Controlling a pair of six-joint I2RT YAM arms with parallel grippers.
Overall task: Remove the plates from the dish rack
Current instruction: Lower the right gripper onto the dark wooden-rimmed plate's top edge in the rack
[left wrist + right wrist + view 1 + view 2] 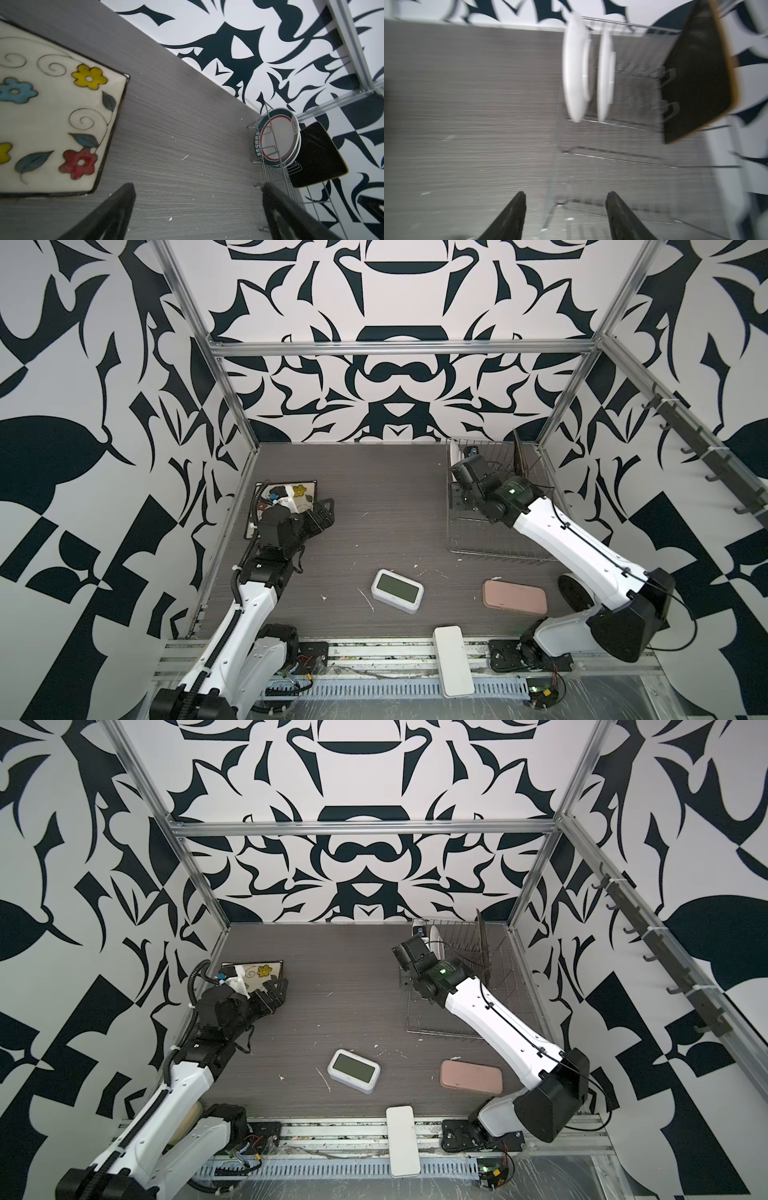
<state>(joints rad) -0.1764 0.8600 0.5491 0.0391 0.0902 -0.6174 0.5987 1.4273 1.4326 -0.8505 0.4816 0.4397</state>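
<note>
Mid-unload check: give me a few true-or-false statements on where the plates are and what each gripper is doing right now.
1. The floral square plate lies flat on the table, outside the dish rack. True.
2. The left gripper holds that plate. False: it is open and empty, beside it.
3. The rack is empty. False: two round plates and a dark square plate stand in it.
4. The right gripper is open and holds no plate. True.
5. The pink case lies in the rack. False: it lies on the table.
</note>
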